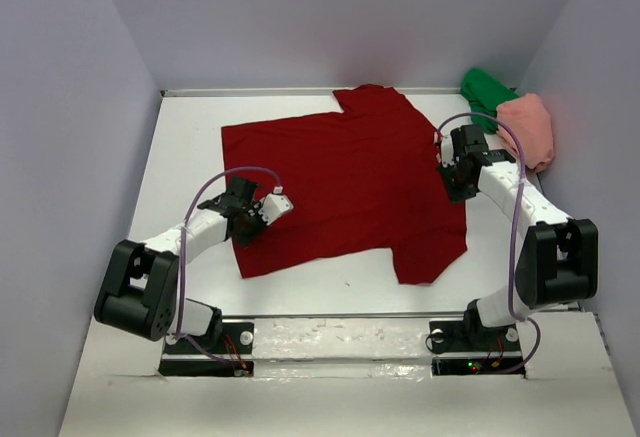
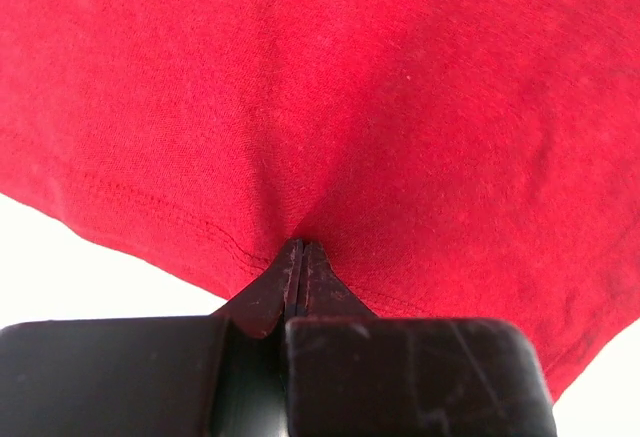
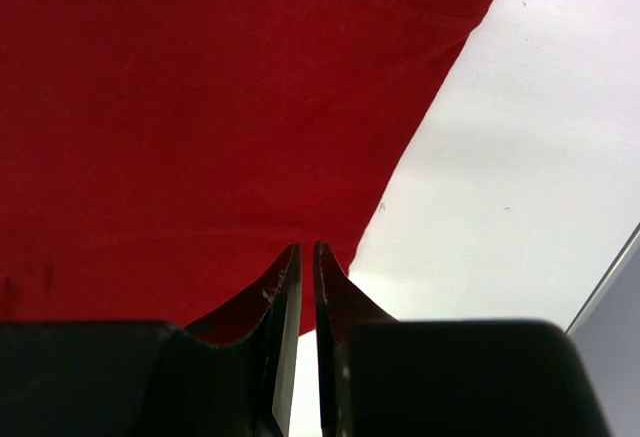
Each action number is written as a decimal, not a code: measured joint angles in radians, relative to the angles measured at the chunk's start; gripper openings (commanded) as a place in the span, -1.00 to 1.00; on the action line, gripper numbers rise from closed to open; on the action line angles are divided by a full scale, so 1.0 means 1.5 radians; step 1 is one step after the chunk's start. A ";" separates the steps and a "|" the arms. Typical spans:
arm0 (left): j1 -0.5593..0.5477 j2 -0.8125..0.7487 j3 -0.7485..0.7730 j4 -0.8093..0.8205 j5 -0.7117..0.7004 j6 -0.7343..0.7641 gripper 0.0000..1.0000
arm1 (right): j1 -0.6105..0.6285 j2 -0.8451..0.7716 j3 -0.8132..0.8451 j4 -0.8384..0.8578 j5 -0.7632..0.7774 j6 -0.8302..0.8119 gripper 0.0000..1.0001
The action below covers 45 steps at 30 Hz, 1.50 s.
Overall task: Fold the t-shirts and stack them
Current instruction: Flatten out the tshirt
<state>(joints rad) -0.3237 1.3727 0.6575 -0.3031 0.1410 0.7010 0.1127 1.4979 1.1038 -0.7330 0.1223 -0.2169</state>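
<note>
A white table (image 1: 185, 137) boxed in by pale grey walls (image 1: 60, 107) on the left, far and right sides carries the dark red t-shirt (image 1: 350, 177), spread flat across the middle with its hem toward your left arm. Its far sleeve reaches almost to the back wall and its near sleeve points toward the right arm's base.

Your left gripper (image 2: 300, 247) is clamped tight on the hem near the shirt's near-left corner, and the cloth puckers into the closed tips. Your right gripper (image 3: 307, 250) sits at the shirt's right edge with its jaws a sliver apart. No fabric lies between them.

The green t-shirt (image 1: 485, 90) and the salmon pink t-shirt (image 1: 530, 127) lie bunched together in the far right corner, touching each other, the pink one just beside your right arm.

Bare white shows in a wide band left of the hem, and in a narrower strip between the shirt's near edge and the arm bases.
</note>
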 measured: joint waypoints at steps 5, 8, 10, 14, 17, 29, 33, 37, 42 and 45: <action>-0.002 -0.012 -0.018 0.014 -0.076 0.011 -1.00 | 0.000 0.003 0.000 0.000 -0.010 0.000 -0.70; -0.001 -0.012 -0.021 0.015 -0.112 0.018 -1.00 | 0.000 0.003 0.000 -0.001 -0.017 0.000 -0.70; -0.001 -0.011 -0.023 0.015 -0.134 0.021 -1.00 | 0.000 0.004 0.000 -0.003 -0.022 0.000 -0.69; -0.001 -0.002 -0.023 0.017 -0.177 0.022 -1.00 | 0.000 0.007 0.000 -0.007 -0.035 0.000 -0.70; -0.001 0.008 -0.023 0.027 -0.213 0.020 -0.81 | 0.000 0.011 0.000 -0.009 -0.047 0.000 -0.70; 0.000 -0.087 -0.002 -0.008 -0.194 -0.018 0.25 | 0.000 0.020 -0.026 -0.018 -0.064 -0.003 -0.32; 0.000 -0.163 0.025 -0.039 -0.144 -0.014 0.26 | 0.000 0.019 -0.025 -0.057 -0.070 -0.011 -0.20; 0.000 -0.219 0.016 -0.080 -0.126 0.003 0.26 | 0.000 0.014 -0.022 -0.093 -0.075 -0.040 -0.18; 0.000 -0.277 -0.040 -0.106 -0.124 0.016 0.26 | 0.000 -0.018 -0.025 -0.135 -0.089 -0.081 -0.26; 0.000 -0.295 -0.070 -0.119 -0.125 0.019 0.26 | 0.000 -0.031 -0.036 -0.153 -0.104 -0.099 -0.26</action>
<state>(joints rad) -0.3233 0.9298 0.5526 -0.4816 -0.0463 0.7296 0.1127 1.4521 1.0496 -0.9623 -0.0338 -0.3656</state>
